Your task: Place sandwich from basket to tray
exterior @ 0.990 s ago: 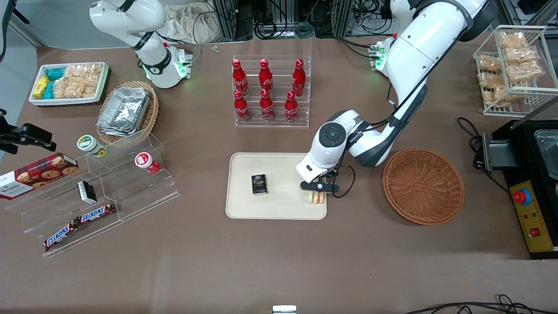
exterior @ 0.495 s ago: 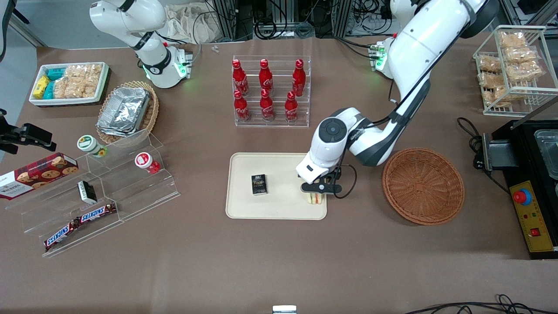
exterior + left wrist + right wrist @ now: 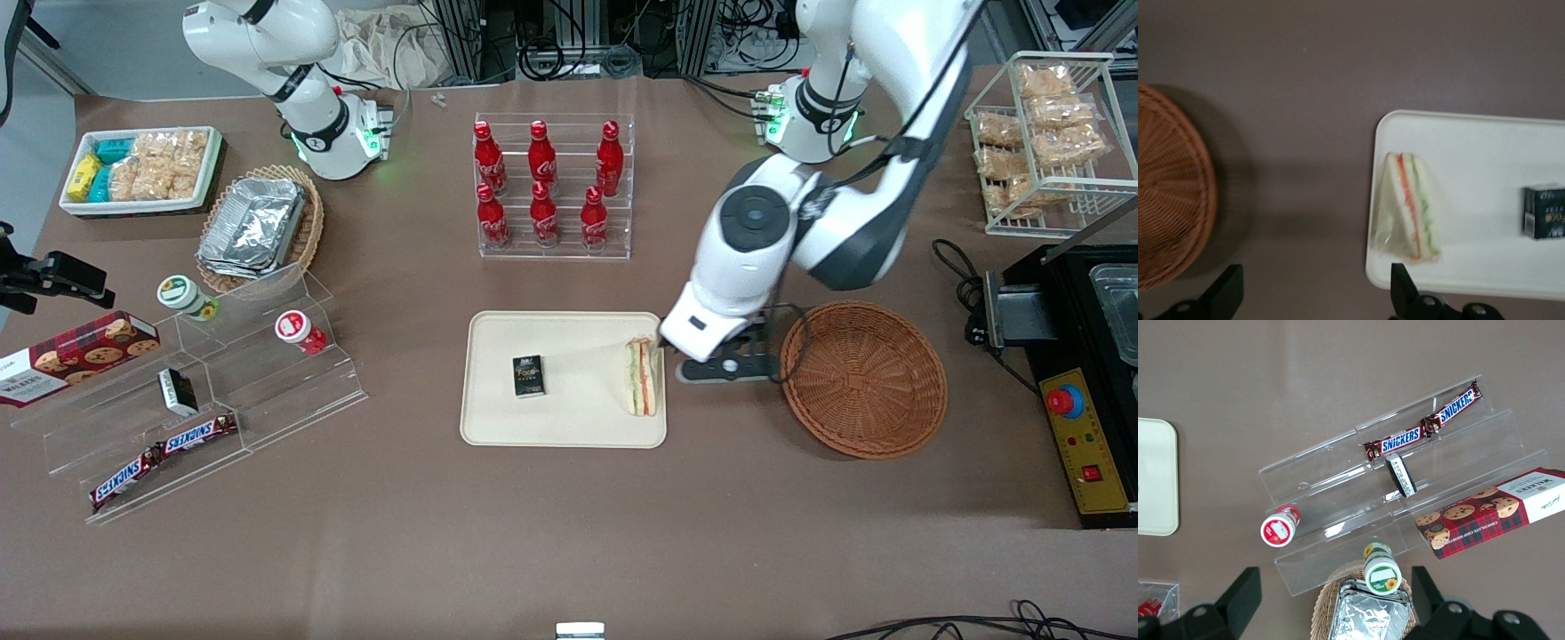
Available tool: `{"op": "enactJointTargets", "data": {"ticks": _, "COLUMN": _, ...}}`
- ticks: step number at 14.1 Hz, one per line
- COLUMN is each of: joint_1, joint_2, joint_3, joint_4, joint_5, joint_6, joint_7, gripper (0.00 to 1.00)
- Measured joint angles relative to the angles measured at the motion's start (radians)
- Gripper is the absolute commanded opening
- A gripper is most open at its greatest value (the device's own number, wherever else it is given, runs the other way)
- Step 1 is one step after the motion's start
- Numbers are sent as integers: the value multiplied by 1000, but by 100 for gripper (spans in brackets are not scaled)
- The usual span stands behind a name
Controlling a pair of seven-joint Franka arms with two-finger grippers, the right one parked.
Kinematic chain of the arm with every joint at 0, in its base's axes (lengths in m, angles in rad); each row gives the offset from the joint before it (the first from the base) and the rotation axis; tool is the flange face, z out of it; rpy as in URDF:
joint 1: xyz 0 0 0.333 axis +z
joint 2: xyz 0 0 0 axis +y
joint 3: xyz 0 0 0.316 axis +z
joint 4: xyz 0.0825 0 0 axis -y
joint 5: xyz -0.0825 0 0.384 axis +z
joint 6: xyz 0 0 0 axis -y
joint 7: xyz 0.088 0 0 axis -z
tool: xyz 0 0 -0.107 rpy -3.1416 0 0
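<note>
1. Since half a second ago the end effector (image 3: 725,369) has let go, risen and drawn away from the tray (image 3: 498,427), fingers (image 3: 1228,293) now apart over bare desk (image 3: 569,533).
2. The clear-wrapped triangular sandwich (image 3: 642,376) stands upright at the smooth cream tray's edge nearest the woven reddish basket (image 3: 862,380).
3. The sandwich sits just beside the end effector, center frame.

My left arm reaching down from the upper right of the front frame, elbow bent, wrist just right of centre, my gripper (image 3: 725,366) hanging raised above the table, fingers (image 3: 1228,288) spread wide apart, nothing between them.
</note>
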Motion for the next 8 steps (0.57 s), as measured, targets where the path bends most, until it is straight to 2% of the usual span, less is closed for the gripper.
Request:
{"op": "enactJointTargets", "data": {"ticks": 5, "joint_1": 165, "joint_2": -118, "joint_3": 22, "joint_4": 61, "joint_5": -118, "joint_6": -276, "joint_7": 288, "gripper": 99}}
{"op": "enactJointTargets", "data": {"ticks": 8, "joint_1": 147, "joint_2": -232, "joint_3": 155, "joint_4": 62, "joint_5": -189, "joint_6": -355, "joint_7": 350, "gripper": 99}}
